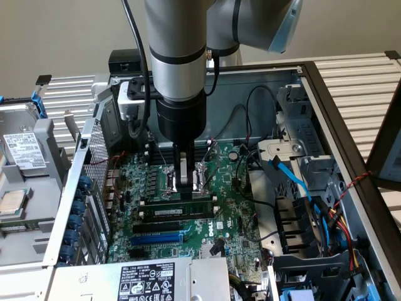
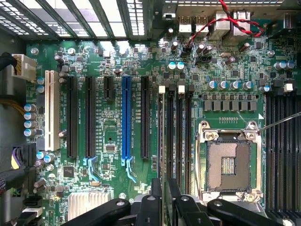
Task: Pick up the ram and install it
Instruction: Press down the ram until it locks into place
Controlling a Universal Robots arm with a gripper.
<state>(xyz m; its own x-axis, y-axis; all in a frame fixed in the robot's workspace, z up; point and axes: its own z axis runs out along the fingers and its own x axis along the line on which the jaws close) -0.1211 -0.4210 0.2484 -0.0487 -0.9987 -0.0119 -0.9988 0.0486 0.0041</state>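
The ram (image 1: pixel 169 212) is a long green stick with a white label. It stands on edge over the motherboard (image 1: pixel 232 219), just in front of the CPU socket (image 1: pixel 202 175). My gripper (image 1: pixel 185 188) comes straight down toward its top edge, just above it and not gripping it. In the wrist view the ram (image 2: pixel 163 141) is a thin edge-on line running out from between my gripper (image 2: pixel 164 202) fingers. It lies along the black memory slots (image 2: pixel 181 141) beside the open CPU socket (image 2: pixel 229 162). Whether its lower edge sits in a slot I cannot tell.
A blue slot (image 2: pixel 126 117) and long black slots (image 2: pixel 72 117) lie past the memory slots. More memory slots (image 2: pixel 282 150) flank the socket's other side. Blue and black cables (image 1: pixel 301 188) and a drive cage crowd the exterior view's right. A hard drive (image 1: pixel 22 150) lies outside the case.
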